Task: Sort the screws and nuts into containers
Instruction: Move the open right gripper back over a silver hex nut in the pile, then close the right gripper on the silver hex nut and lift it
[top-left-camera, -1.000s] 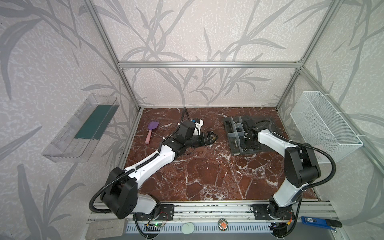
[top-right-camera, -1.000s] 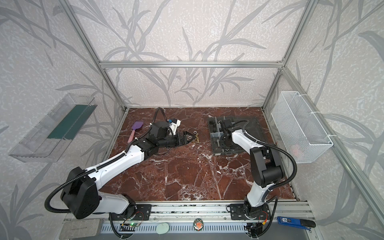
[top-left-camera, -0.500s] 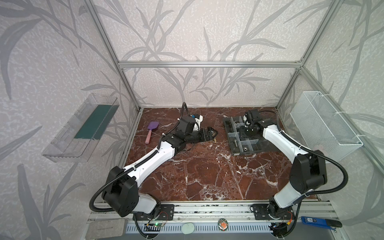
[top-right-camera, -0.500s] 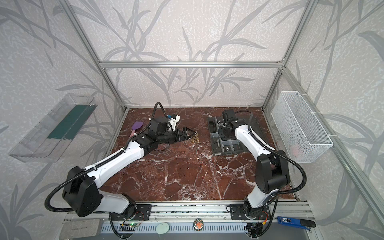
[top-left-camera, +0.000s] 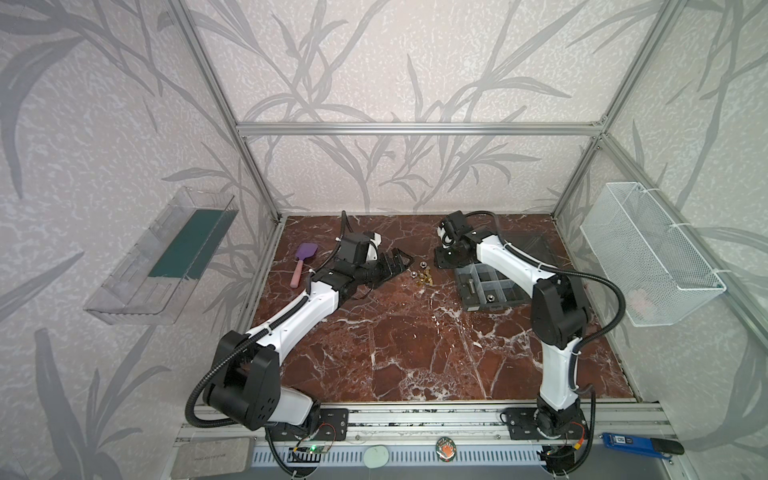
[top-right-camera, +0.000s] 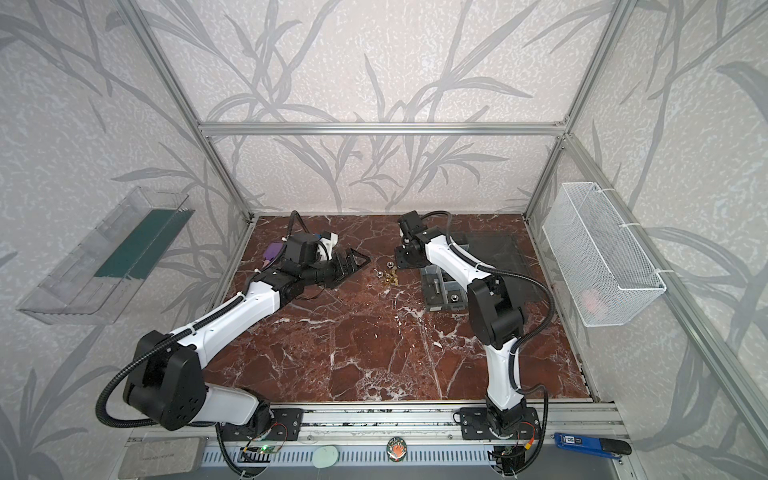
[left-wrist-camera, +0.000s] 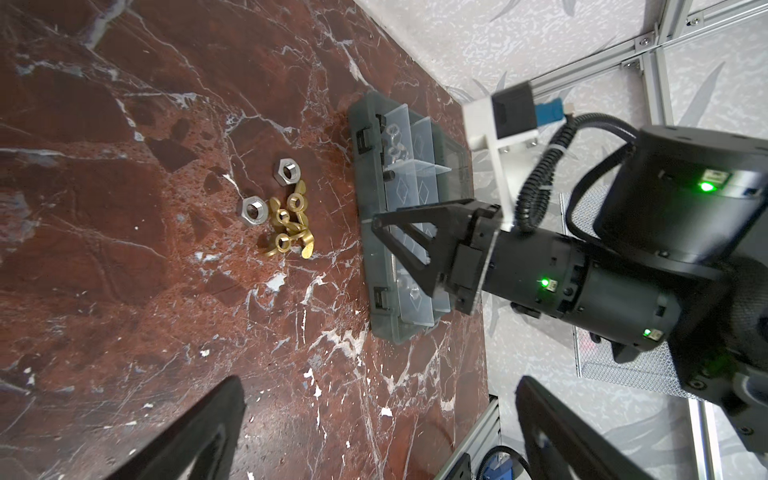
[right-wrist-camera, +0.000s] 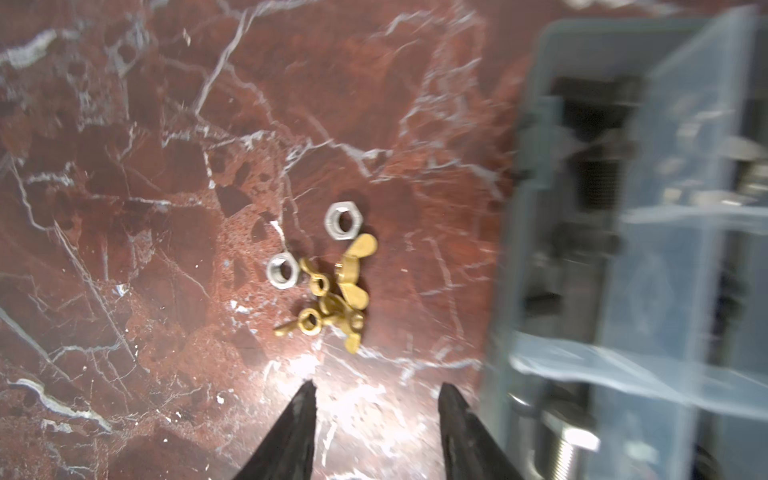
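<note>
On a red-brown, white-veined marble tabletop (top-left-camera: 395, 332): a small heap of loose nuts (right-wrist-camera: 322, 286), not yet sorted. Two silver hexagonal rings lying flat, holes up, touching a tangle of brass-gold wing nuts. Near the heap but not touching it, a clear grey plastic organizer box (left-wrist-camera: 386, 328) with translucent dividers. Already in one compartment, a silver threaded bolt (top-left-camera: 471, 286).

On the box side of the heap, the black two-fingered right gripper (right-wrist-camera: 378, 386): fingers apart, nothing between them, heap dead ahead and just beyond the tips in the right wrist view.

On the opposite side, the black left gripper (left-wrist-camera: 380, 380): fingers spread wide, also empty, heap farther ahead and off toward one finger.

Judged the better placed: the right, lined up on the heap and closer to the box. Long axis of the heap running away from those fingertips, so narrow side presented to the gap. Nearest piece a brass wing nut, wings lying across that gap. Likely snag: interlocked wings dragging neighbours along on any lift.
</note>
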